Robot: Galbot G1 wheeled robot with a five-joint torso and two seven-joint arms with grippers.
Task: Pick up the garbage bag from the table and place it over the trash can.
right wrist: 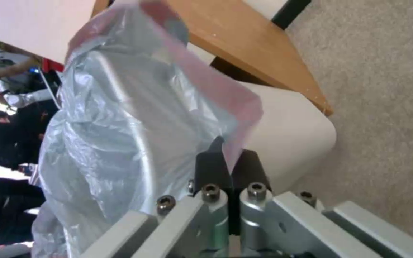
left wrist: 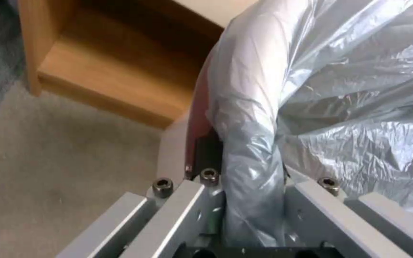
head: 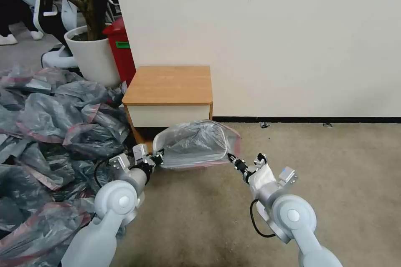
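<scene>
Left hand [head: 160, 158] at 7 o'clock grips the can's rim through the grey film and right hand [head: 232, 159] at 5 o'clock pinches the pink hem of the garbage bag [head: 194, 144], stretched over the trash can [right wrist: 292, 136] (thin, slippery film, so grip the hem). Tabletop [head: 170, 84] at 12 o'clock.

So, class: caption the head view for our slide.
Both pincers, left and right, hold the garbage bag over the trash can.
</scene>
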